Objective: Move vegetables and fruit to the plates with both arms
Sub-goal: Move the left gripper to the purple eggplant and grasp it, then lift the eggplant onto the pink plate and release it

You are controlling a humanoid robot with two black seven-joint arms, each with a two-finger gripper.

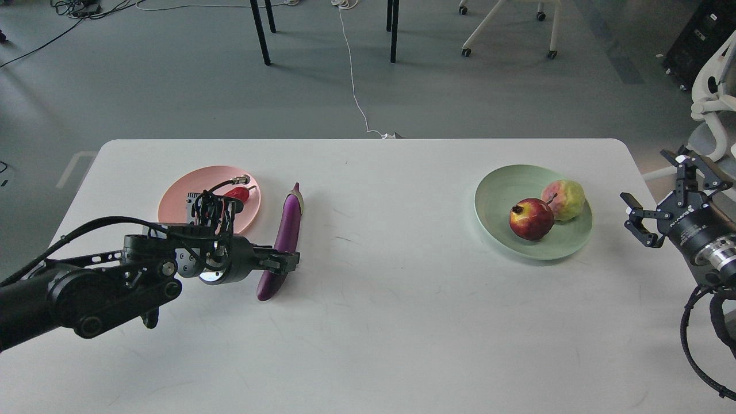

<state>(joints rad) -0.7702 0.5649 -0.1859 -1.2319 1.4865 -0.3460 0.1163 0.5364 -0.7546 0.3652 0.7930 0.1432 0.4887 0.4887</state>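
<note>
The eggplant [281, 241] lay lengthwise on the white table [368, 322], just right of the pink plate [183, 193]. The left gripper [286, 263] was at the eggplant's near end, fingers against it; whether they were clamped on it could not be determined. The chili pepper [238, 194] rested on the pink plate, partly hidden by cabling. The pomegranate [530, 218] and the yellow-green fruit [564, 199] sat touching on the green plate [501, 190]. The right gripper [661, 198] hung beside that plate, fingers spread, holding nothing.
</note>
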